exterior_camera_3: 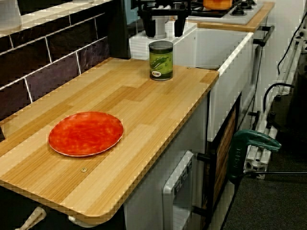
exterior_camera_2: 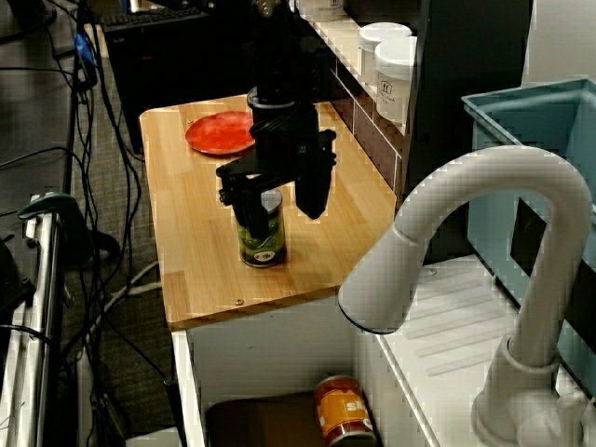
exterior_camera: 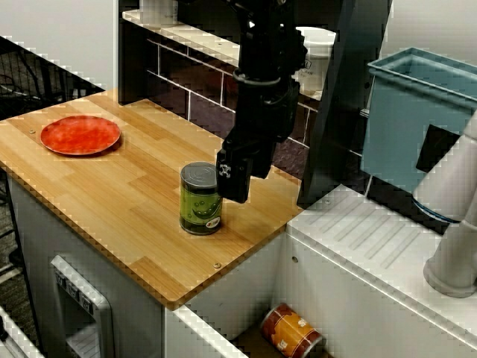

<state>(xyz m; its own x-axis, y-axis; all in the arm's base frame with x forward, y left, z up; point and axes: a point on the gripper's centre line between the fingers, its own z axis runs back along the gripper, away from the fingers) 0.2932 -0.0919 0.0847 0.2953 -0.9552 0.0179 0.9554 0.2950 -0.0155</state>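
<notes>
**View from the worktop's long side:** Your tool [exterior_camera: 237, 173] hangs on the black arm just beside the green can [exterior_camera: 200, 198], at the can's two o'clock. The can stands upright near the worktop [exterior_camera: 127, 195] edge. A red plate [exterior_camera: 80, 135] lies well apart at the can's ten o'clock. An orange can [exterior_camera: 292, 332] lies on its side in the sink below, at five o'clock. From here you cannot tell how far the fingers are spread.

**View over the white tap [exterior_camera_2: 466, 209]:** Your tool [exterior_camera_2: 277, 212] is spread wide and grips nothing. One finger [exterior_camera_2: 240, 207] crosses the front of the green can [exterior_camera_2: 264, 244]. The other hangs off the can's upper right. The red plate [exterior_camera_2: 219, 133] lies at the can's eleven o'clock, and the orange can [exterior_camera_2: 343, 407] at five o'clock.

**View along the worktop from the plate end:** The green can [exterior_camera_3: 160, 60] stands at the far end, close to the sink-side edge. Your tool [exterior_camera_3: 167, 33] is at its twelve o'clock, jaws apart, with both fingertips just behind the can. Whether they touch the can is not clear. The red plate [exterior_camera_3: 86, 133] lies at the can's seven o'clock, near you.
</notes>
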